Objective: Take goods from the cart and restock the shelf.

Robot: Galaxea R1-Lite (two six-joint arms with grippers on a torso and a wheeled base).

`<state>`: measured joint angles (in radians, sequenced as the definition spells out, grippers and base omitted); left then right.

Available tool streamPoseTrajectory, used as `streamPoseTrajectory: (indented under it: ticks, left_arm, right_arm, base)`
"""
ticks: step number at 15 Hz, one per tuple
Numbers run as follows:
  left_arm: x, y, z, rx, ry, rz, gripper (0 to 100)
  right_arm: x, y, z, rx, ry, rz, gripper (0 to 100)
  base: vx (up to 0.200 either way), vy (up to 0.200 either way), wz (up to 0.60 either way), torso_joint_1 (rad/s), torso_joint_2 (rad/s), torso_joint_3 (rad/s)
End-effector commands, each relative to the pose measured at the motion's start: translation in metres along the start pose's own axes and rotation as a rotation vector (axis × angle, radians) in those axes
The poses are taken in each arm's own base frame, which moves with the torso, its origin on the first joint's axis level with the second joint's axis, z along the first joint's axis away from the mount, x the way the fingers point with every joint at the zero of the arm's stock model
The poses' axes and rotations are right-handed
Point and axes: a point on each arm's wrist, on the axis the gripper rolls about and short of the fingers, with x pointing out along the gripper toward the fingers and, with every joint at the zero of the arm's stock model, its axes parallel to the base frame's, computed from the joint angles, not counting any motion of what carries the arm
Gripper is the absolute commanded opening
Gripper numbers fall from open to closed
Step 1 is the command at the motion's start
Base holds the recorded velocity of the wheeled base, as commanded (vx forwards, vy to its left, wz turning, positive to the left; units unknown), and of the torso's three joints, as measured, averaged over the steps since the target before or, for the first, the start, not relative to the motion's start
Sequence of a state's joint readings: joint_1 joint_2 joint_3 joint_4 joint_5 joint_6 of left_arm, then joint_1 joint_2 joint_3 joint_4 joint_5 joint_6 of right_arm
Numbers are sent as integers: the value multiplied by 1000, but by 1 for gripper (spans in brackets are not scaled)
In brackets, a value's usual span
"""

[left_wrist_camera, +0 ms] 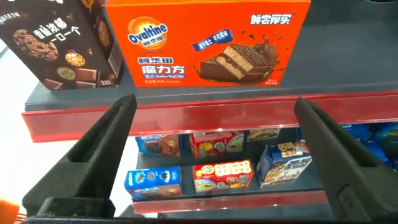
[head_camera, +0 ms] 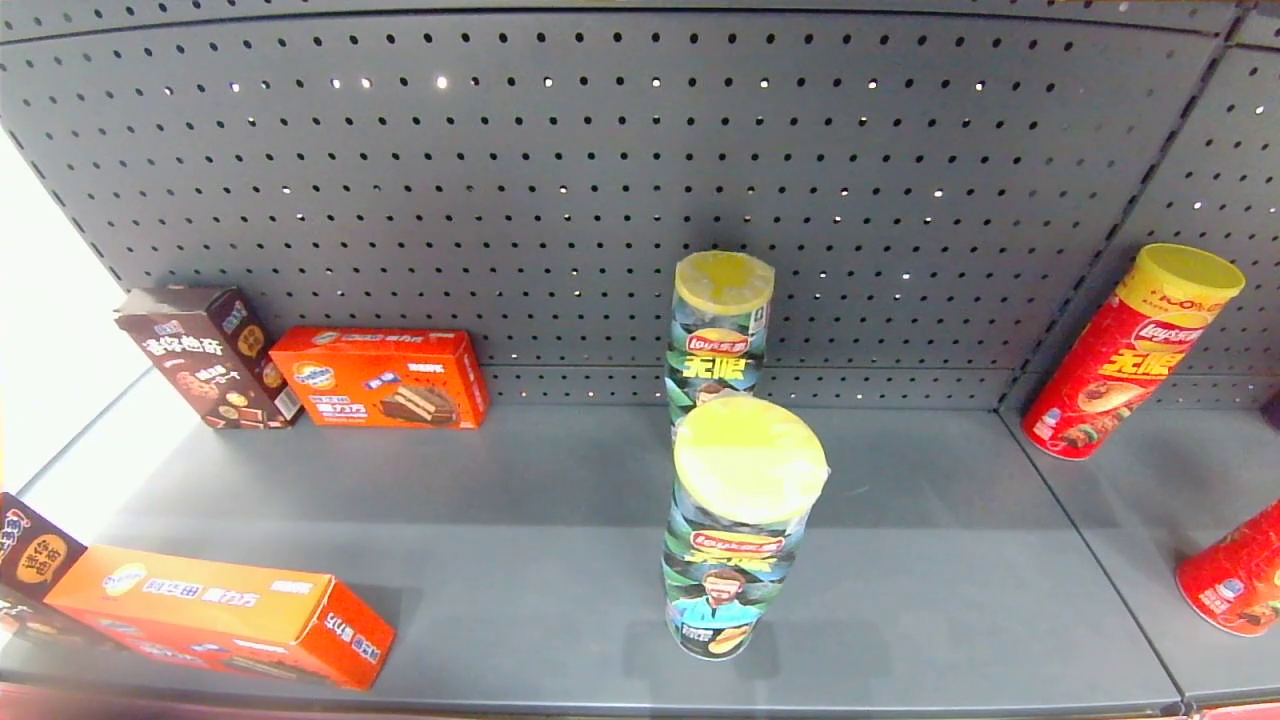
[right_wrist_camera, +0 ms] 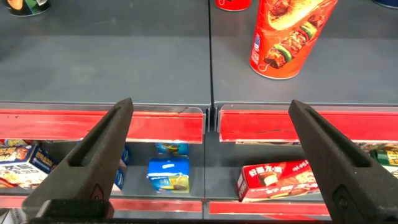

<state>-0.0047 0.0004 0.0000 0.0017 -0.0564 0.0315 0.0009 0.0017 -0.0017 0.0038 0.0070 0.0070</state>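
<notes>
Two green chip cans with yellow lids stand upright in the middle of the grey shelf (head_camera: 950, 580), one (head_camera: 740, 530) near the front and one (head_camera: 718, 330) behind it by the pegboard. My left gripper (left_wrist_camera: 211, 162) hangs open and holds nothing. It is just in front of the shelf's red edge strip (left_wrist_camera: 249, 112), facing an orange wafer box (left_wrist_camera: 205, 43) and a brown cookie box (left_wrist_camera: 59, 43). My right gripper (right_wrist_camera: 208, 162) is also open and holds nothing. It is in front of the red edge strip (right_wrist_camera: 155, 124), with a red chip can (right_wrist_camera: 289, 34) beyond it to one side.
At the back left, a brown cookie box (head_camera: 205, 355) stands beside an orange box (head_camera: 385, 378). Another orange box (head_camera: 225, 615) and a brown box (head_camera: 30, 560) lie at the front left. Red cans (head_camera: 1130, 355) (head_camera: 1235, 575) stand in the right bay. Lower shelves hold small snack boxes (left_wrist_camera: 221, 174).
</notes>
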Motion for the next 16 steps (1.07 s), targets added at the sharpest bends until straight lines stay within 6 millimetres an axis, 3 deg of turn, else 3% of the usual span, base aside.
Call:
streamPoseTrajectory:
  ticks: [1, 16]
  left_arm:
    - [0, 0, 0, 1, -1, 0, 100]
    - [0, 1, 0, -21, 0, 30, 100]
  right_arm:
    - [0, 0, 0, 1, 1, 1, 100]
    - [0, 0, 0, 1, 2, 1, 100]
  base:
    - [-200, 0, 0, 2, 2, 7]
    - [0, -27, 0, 0, 0, 0]
